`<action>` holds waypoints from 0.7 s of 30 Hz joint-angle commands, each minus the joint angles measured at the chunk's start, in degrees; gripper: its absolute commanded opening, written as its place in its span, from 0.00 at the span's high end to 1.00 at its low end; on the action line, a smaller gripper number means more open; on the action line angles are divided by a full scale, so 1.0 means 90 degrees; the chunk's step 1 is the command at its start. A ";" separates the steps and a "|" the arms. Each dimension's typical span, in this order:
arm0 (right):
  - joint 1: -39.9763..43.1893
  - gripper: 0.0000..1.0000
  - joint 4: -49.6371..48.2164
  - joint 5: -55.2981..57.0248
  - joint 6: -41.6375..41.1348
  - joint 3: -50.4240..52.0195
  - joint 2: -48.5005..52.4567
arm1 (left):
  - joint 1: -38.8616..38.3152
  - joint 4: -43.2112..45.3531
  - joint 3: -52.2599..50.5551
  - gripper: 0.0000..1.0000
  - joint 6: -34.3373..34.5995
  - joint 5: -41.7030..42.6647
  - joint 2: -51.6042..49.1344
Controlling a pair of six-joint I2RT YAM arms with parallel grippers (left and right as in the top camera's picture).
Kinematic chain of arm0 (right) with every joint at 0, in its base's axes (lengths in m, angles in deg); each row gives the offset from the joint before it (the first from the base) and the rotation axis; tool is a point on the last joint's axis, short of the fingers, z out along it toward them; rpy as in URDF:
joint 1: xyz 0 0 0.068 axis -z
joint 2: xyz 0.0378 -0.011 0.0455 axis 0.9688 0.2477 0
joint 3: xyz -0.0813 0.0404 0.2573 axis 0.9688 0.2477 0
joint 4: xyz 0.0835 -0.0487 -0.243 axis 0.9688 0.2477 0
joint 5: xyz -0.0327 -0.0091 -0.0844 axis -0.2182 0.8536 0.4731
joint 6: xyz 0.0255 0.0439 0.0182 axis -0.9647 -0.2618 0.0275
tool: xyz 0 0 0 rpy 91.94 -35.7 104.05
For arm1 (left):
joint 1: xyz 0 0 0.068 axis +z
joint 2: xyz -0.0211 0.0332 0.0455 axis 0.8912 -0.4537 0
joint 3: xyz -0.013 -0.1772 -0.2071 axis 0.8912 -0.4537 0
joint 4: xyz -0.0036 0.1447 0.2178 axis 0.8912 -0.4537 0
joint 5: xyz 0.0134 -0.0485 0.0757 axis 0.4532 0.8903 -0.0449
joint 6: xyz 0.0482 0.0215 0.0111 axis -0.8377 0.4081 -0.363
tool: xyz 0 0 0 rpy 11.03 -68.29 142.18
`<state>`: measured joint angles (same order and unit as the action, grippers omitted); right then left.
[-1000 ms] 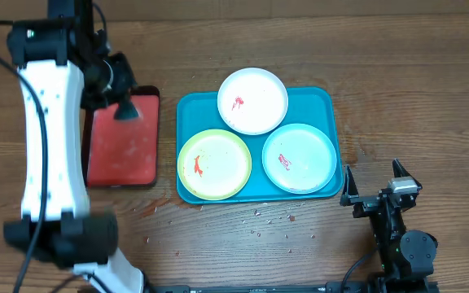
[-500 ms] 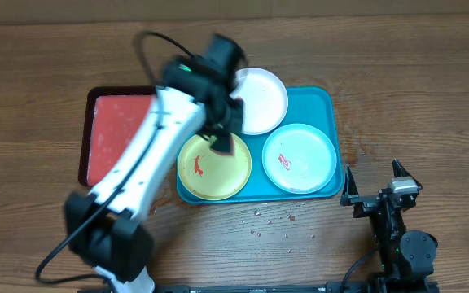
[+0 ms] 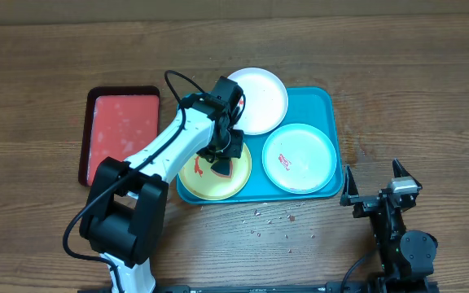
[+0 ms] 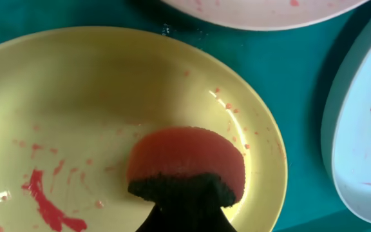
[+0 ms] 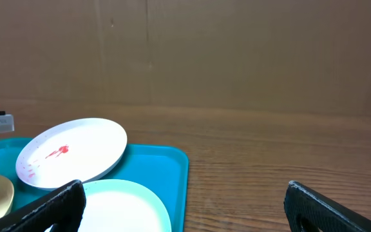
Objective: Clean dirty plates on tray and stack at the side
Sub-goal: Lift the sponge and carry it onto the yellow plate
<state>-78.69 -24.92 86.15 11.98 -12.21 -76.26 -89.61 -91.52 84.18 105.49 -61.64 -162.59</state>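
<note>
Three dirty plates lie on the turquoise tray (image 3: pixel 326 104): a white plate (image 3: pixel 263 98) at the back, a lime-green-rimmed plate (image 3: pixel 192 172) at front left, a mint-rimmed plate (image 3: pixel 300 158) at front right. All carry red sauce smears. My left gripper (image 3: pixel 221 163) is shut on a red sponge with a dark backing (image 4: pixel 185 164) and presses it on the lime plate (image 4: pixel 95 109). My right gripper (image 3: pixel 379 195) is open and empty, right of the tray; its view shows the white plate (image 5: pixel 69 151) and the mint plate (image 5: pixel 124 206).
A smaller red tray with a dark rim (image 3: pixel 120 134) lies left of the turquoise tray. Crumbs (image 3: pixel 271 220) are scattered on the wooden table in front of the tray.
My left arm swung from over the red tray to the right onto the lime plate, carrying the sponge. The right arm has not moved.
</note>
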 commanded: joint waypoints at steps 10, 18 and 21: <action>0.0005 0.00 -0.0257 0.0056 -0.0019 0.0066 -0.0039 | 0.0049 -0.0321 0.0233 0.62 -0.0066 -0.0563 -0.0364; 0.0007 0.00 -0.1642 -0.1719 -0.0041 0.0066 -0.0041 | 0.0425 -0.1834 0.2059 0.63 -0.0066 -0.0398 -0.0085; 0.0007 0.00 -0.2795 -0.2312 -0.0041 -0.0044 -0.0039 | 0.0639 -0.2144 0.2514 0.00 -0.0063 -0.0396 0.0024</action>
<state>-78.69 -46.78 73.34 11.98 -12.21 -76.17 -85.72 -109.49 103.07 105.36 -65.27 -165.41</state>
